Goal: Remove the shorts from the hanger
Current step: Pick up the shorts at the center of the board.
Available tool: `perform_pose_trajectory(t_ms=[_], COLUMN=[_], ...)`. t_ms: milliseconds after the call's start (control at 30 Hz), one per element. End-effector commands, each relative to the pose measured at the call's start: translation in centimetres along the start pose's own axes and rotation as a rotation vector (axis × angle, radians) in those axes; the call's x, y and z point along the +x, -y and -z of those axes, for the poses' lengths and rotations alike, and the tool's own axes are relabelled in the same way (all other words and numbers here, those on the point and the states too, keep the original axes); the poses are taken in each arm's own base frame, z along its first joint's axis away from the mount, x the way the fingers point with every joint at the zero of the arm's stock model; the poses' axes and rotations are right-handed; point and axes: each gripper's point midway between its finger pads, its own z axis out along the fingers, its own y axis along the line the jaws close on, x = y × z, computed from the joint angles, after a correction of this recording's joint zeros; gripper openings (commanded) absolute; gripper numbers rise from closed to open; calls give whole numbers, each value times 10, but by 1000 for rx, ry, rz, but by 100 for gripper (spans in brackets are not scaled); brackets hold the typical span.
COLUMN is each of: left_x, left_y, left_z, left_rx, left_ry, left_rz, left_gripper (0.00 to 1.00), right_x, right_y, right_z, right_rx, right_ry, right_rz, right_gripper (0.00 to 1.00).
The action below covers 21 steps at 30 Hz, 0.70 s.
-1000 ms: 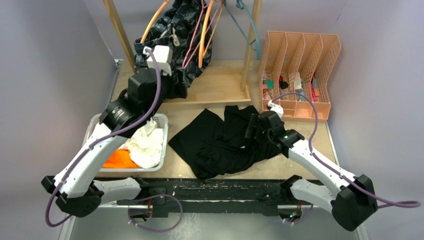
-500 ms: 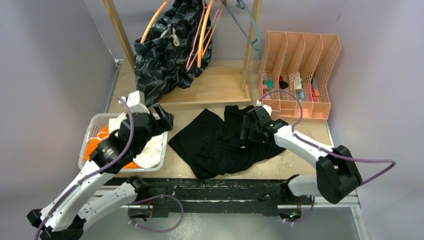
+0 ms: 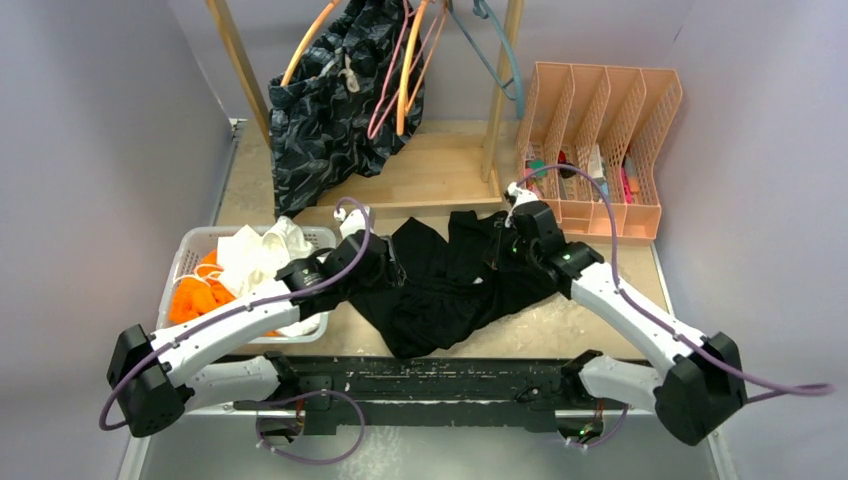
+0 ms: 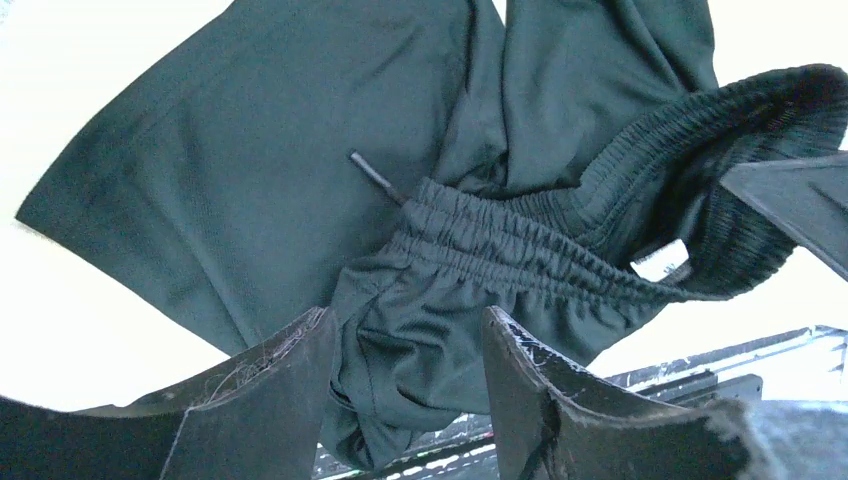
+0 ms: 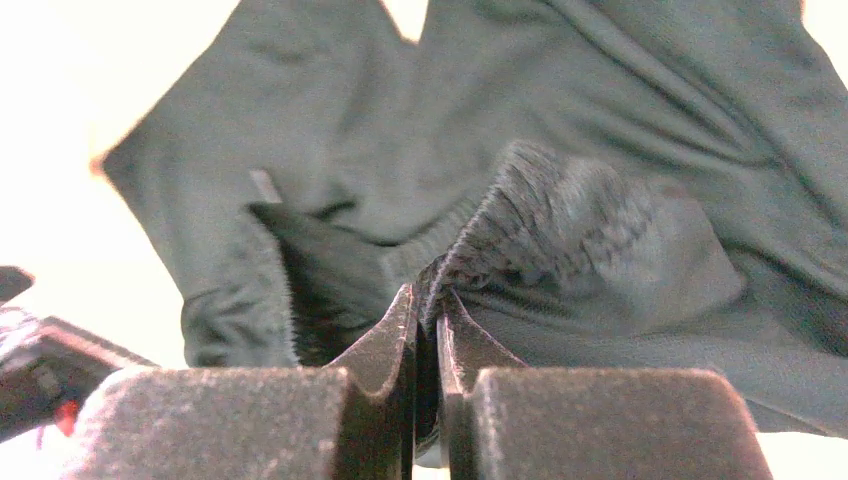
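You have four pairs of shorts to account for.

1. black shorts (image 3: 450, 285), plain soft fabric, gathered elastic waist. They are off the hanger and lie crumpled on the pale counter (image 3: 250, 185) between your two arms, in front of the wooden rack (image 3: 240, 70). A black drawstring end (image 4: 375, 172) and a small white label (image 4: 660, 262) inside the waistband show in the left wrist view.
2. camo shorts (image 3: 330, 110), black-grey patterned fabric. They hang on the rack at the back left, among coloured wire hangers (image 3: 402, 100).
3. white shorts (image 3: 262, 255), plain fabric. They are bundled in the white plastic mesh basket (image 3: 200, 233) at the counter's left edge.
4. orange shorts (image 3: 195, 298), bright fabric. They share that basket, beside and partly under the white pair.

Your right hand (image 5: 425, 300) has its fingers pressed almost together and is pinching the ribbed waistband of the black shorts.

Your left hand (image 4: 408, 330) has its fingers spread. It hovers above the black shorts.

Also present is a peach slotted plastic organiser (image 3: 600, 110) at the back right, with small coloured items in its compartments.
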Motion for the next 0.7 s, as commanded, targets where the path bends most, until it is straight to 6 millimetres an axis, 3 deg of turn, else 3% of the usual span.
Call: perform_pose_trajectory(t_ms=[0,67,167,267,367,467,533,600,667], left_x=[-35,-48,-64,-72,-73,-72,-71,-69,-65], left_y=[14,8,-5,-19,-28,-32,-32,-28,-21], left_z=[16,29,47,61,68,69,67,64,58], left_rx=[3,0,-9,-30,-49,-65,-65,-54,-28], left_ry=[147,218,315,372,390,390,384,370,346], left_rz=[41,92,160,197,210,210,209,199,178], left_gripper=[54,54,54,55,55,55,55,55,56], right_x=[-57,-63,-55,-22,12,38,49,57,54], right_y=[-80,-108,-156,-207,-233,-224,-192,-161,-130], right_z=[56,79,105,118,109,76,40,17,3], right_rx=[-381,-530,-724,-861,-951,-871,-662,-477,-293], right_ry=[166,201,214,172,80,8,-37,-73,-54], right_rz=[136,191,279,368,416,413,381,298,245], right_gripper=[5,6,7,8,8,9,9,10,27])
